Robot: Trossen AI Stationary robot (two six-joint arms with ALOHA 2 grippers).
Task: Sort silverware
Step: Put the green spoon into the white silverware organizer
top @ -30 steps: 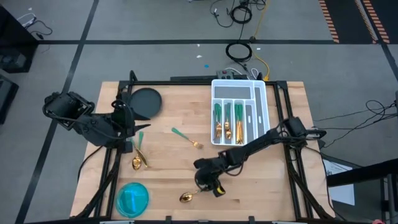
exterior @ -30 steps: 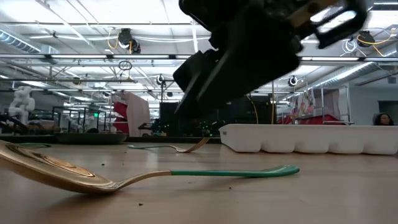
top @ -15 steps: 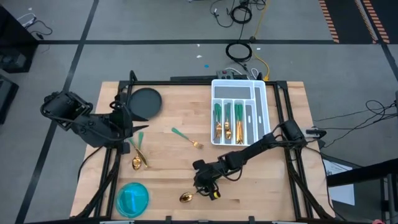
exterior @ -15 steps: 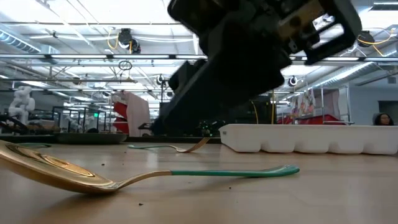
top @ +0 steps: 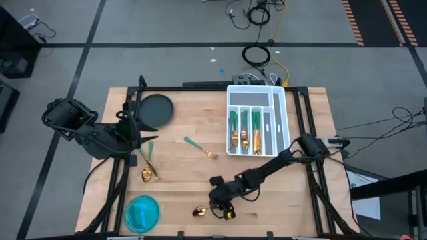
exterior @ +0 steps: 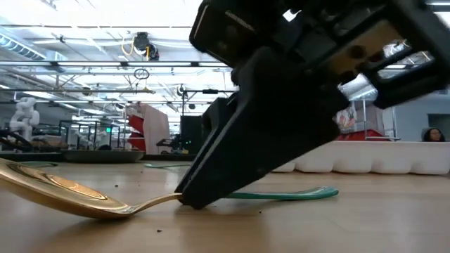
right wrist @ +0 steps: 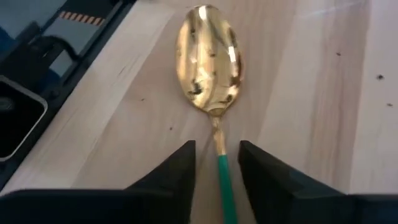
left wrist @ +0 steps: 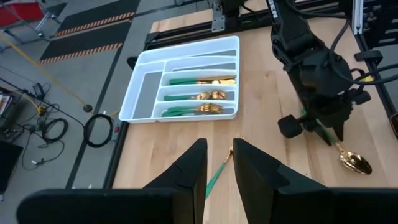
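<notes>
Gold spoon (right wrist: 208, 65) handle sits between right gripper (right wrist: 216, 163) fingers, seemingly ungripped.

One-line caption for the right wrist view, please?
Right gripper straddles the green handle of a gold spoon lying on the wooden table, fingers either side.

Overhead, tabletop-level and both wrist views all share one spoon (right wrist: 208, 59), closest in the right wrist's.

Grey floor (top: 167, 27) (cables (top: 257, 55) strewn), ceiling lights (exterior: 84, 17)
</notes>
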